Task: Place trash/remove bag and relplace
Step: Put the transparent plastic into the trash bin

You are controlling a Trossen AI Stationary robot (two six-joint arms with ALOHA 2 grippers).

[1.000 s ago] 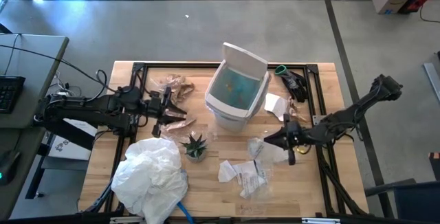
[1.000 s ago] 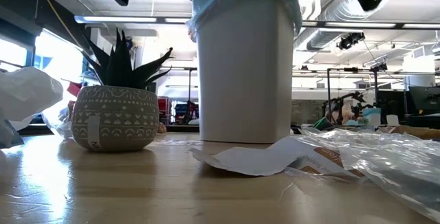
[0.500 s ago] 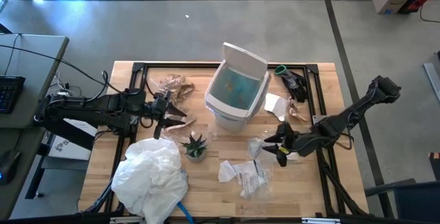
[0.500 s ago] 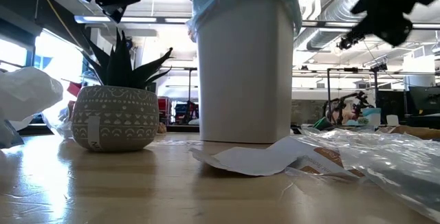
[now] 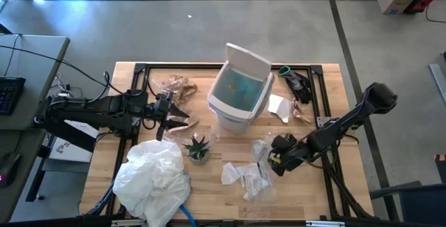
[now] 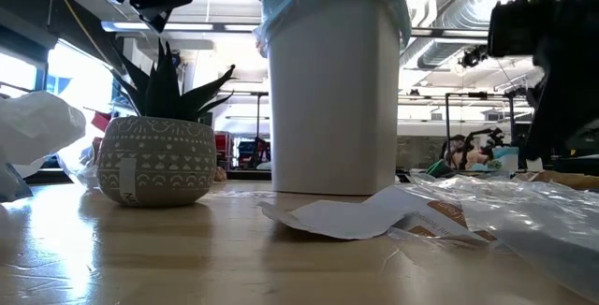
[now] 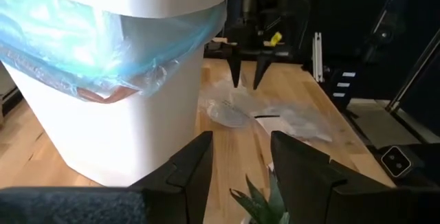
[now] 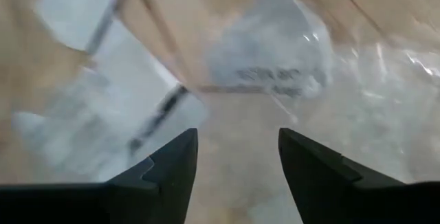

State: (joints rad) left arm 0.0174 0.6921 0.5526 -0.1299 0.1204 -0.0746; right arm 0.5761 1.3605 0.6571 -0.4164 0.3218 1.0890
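Note:
The white bin (image 5: pixel 240 91) stands at the table's far middle, lined with the light-blue bag (image 7: pixel 65 42), whose edge is folded over the rim. Trash lies loose around it: brown paper (image 5: pixel 174 85), white scraps (image 5: pixel 247 177) and a clear wrapper (image 5: pixel 260 147). My right gripper (image 5: pixel 270 159) is open and tipped down just above the wrapper (image 8: pixel 275 52) and the scraps (image 8: pixel 103 114). My left gripper (image 5: pixel 182 113) hangs open in the air left of the bin, with nothing between its fingers (image 7: pixel 237 162).
A small potted plant (image 5: pixel 197 147) stands near the table's middle. A big crumpled white plastic bag (image 5: pixel 153 175) lies at the near left. More white paper (image 5: pixel 280 106) and dark items (image 5: pixel 296 82) lie to the right of the bin.
My right gripper has come down toward the table and the near edge, tipped from nearly level to pointing steeply down, rolled about its own axis, and opened. It now hangs over the clear wrapper and the white scraps.

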